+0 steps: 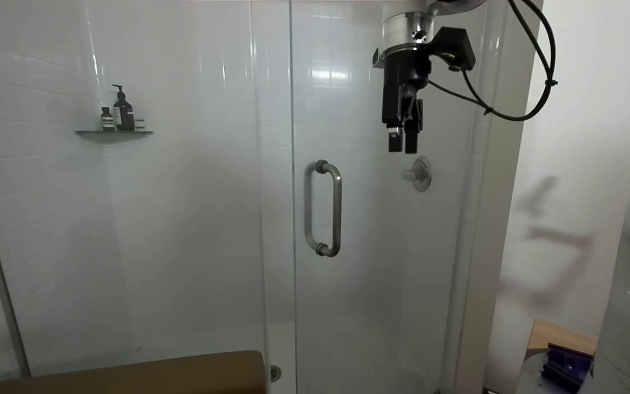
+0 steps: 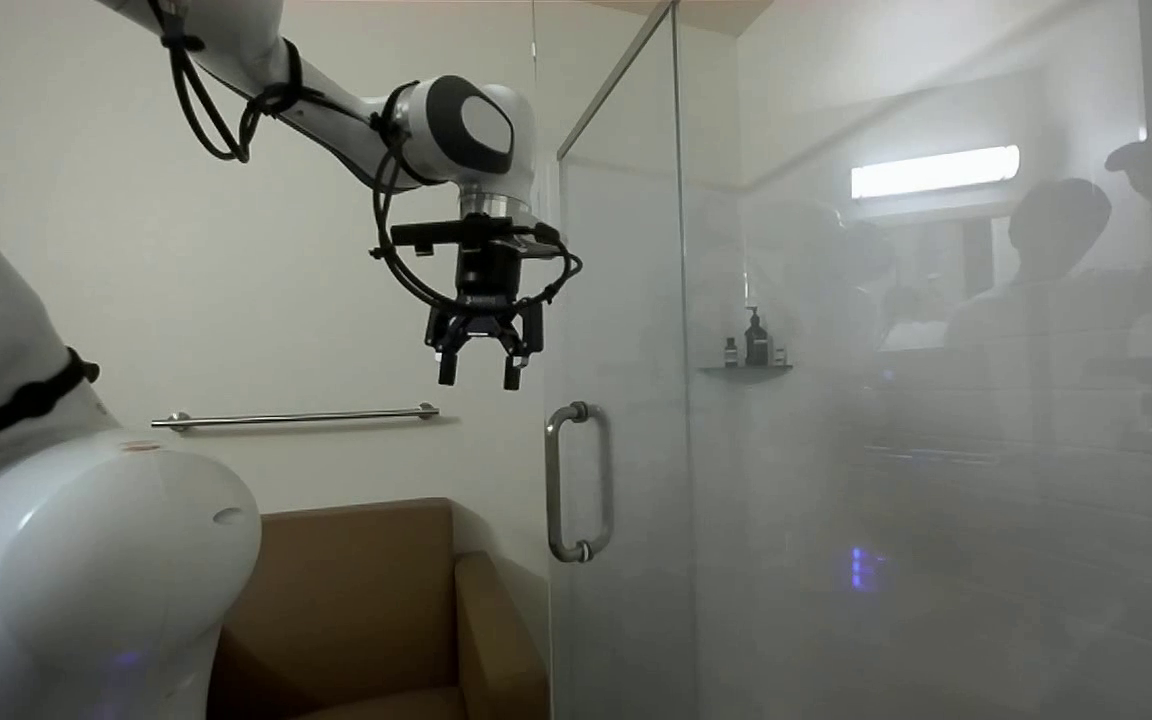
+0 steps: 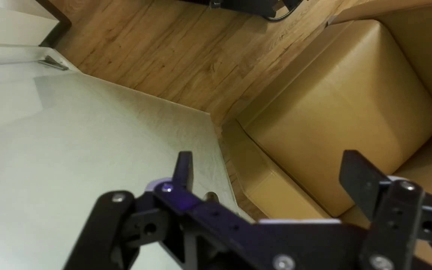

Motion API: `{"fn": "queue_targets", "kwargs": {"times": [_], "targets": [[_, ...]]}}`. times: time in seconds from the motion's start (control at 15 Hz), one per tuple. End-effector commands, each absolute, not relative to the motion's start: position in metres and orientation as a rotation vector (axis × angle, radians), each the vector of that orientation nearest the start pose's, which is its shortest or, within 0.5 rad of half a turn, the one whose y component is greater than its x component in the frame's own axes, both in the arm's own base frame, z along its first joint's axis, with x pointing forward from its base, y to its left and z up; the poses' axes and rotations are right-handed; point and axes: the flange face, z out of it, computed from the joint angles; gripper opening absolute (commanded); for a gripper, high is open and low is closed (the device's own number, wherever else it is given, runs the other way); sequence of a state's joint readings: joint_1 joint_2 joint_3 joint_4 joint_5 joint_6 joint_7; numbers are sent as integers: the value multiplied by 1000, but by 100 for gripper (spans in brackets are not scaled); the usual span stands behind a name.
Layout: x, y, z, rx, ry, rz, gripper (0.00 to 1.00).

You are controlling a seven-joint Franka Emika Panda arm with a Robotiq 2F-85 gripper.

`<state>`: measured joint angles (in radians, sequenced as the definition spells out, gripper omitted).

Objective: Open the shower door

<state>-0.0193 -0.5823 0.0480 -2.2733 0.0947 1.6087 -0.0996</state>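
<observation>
The shower door is a clear glass panel in both exterior views [image 1: 369, 306] [image 2: 621, 320]. It appears shut, in line with the fixed glass. Its vertical chrome D-shaped handle [image 1: 337, 210] stands at mid-height near the door's free edge, and also shows in an exterior view [image 2: 553, 490]. My gripper [image 1: 403, 152] points down with its fingers spread, empty, on the room side of the glass. It is above the handle and apart from it in both exterior views [image 2: 479, 385]. In the wrist view my fingers [image 3: 266, 159] are wide apart; only a small end of the handle [image 3: 211, 195] shows behind the left finger.
A brown armchair [image 2: 356, 600] stands close to the door; its arm and seat show in the wrist view [image 3: 332, 112]. A towel bar [image 2: 296, 417] is on the wall. The fixed glass panel [image 1: 184, 246] adjoins the door. Bottles [image 1: 123, 113] sit on a corner shelf inside.
</observation>
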Motion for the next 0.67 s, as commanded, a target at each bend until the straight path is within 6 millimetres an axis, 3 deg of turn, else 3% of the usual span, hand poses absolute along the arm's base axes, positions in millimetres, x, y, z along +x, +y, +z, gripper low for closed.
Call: {"fn": "queue_targets", "kwargs": {"times": [0.0, 0.33, 0.6], "targets": [[344, 36, 587, -3162, -93, 90, 100], [326, 48, 612, -3213, 19, -54, 100], [324, 53, 614, -3215, 107, -100, 100]]}}
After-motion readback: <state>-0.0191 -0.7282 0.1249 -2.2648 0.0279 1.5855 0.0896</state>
